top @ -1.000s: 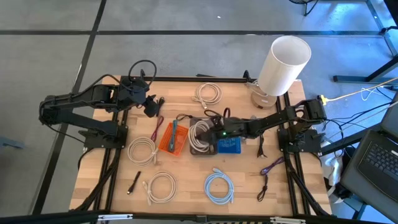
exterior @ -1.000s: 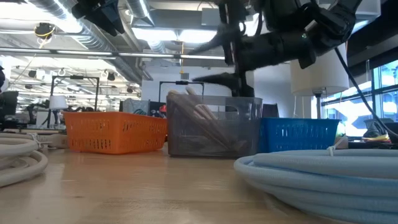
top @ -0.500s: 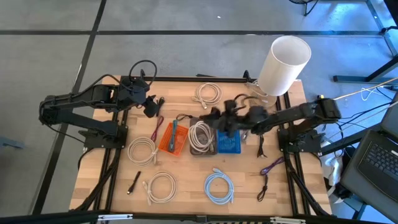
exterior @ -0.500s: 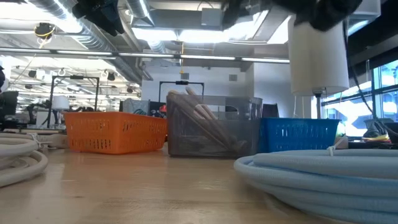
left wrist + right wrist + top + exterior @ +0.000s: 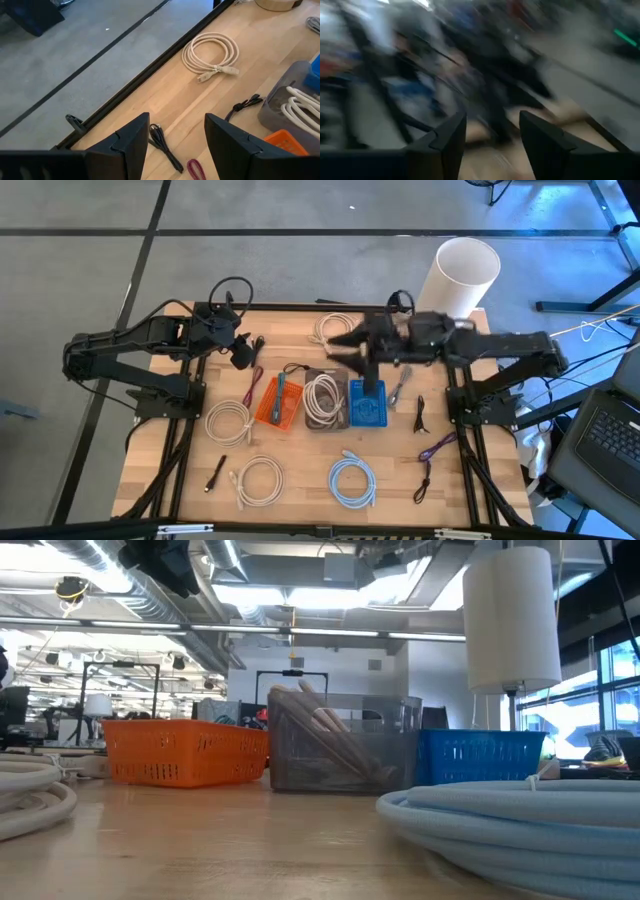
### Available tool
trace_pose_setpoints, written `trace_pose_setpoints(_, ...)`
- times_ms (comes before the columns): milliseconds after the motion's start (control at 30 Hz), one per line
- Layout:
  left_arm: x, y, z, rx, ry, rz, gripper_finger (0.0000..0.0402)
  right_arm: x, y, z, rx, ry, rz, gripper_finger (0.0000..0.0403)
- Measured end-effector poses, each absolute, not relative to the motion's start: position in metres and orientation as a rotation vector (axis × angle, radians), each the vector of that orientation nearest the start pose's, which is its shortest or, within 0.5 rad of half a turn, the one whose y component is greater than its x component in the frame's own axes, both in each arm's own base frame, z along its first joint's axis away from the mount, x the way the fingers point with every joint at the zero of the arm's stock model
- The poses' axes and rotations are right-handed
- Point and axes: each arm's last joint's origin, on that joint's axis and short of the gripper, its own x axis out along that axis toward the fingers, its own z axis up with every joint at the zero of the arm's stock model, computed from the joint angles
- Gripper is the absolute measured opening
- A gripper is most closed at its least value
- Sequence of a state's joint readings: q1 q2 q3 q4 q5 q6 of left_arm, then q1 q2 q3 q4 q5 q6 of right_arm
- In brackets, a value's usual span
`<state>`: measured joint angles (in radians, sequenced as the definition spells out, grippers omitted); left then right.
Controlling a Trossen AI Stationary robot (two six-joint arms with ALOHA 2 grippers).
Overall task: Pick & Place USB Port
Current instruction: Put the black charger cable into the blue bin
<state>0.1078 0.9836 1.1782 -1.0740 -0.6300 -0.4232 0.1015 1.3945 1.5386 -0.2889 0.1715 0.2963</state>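
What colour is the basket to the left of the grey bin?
Orange. The basket shows best in the low view, standing beside the grey bin.

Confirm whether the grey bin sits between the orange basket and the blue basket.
Yes: in the high view the grey bin sits directly between the orange basket and the blue basket.

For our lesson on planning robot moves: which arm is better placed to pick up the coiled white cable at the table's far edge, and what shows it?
The right. Its gripper, fingers open, hangs over the table's middle close beside that white cable. The left gripper, also open, waits nearer the table's left side, farther from the coil.
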Motion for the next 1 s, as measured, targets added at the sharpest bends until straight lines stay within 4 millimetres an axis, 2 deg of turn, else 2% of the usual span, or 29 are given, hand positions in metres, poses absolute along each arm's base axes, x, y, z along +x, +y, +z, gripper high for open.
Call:
trace_pose_setpoints(100,0.158,0.034,0.359,-0.147,0.703,0.854,0.0185,0.285,0.020,0.462,0.390,0.287,-0.273,0.0168)
trace_pose_setpoints(167,0.158,0.034,0.359,-0.145,0.702,0.858,0.0185,0.272,0.018,0.470,0.455,0.350,-0.329,0.0158)
trace_pose_setpoints(300,0.158,0.035,0.359,-0.144,0.702,0.865,0.0185,0.256,0.017,0.467,0.574,0.478,-0.411,0.0139)
trace_pose_setpoints(500,0.156,0.040,0.359,-0.156,0.705,0.894,0.0185,0.230,0.014,0.435,0.748,0.785,-0.697,0.0120)
trace_pose_setpoints(600,0.156,0.042,0.359,-0.161,0.704,0.908,0.0185,0.223,0.014,0.416,0.801,0.886,-0.844,0.0117)
trace_pose_setpoints(867,0.155,0.046,0.359,-0.193,0.713,0.898,0.0185,0.226,0.016,0.372,0.860,0.970,-1.045,0.0117)
trace_pose_setpoints(1000,0.155,0.045,0.358,-0.199,0.719,0.886,0.0185,0.221,0.015,0.347,0.911,0.983,-1.175,0.0117)
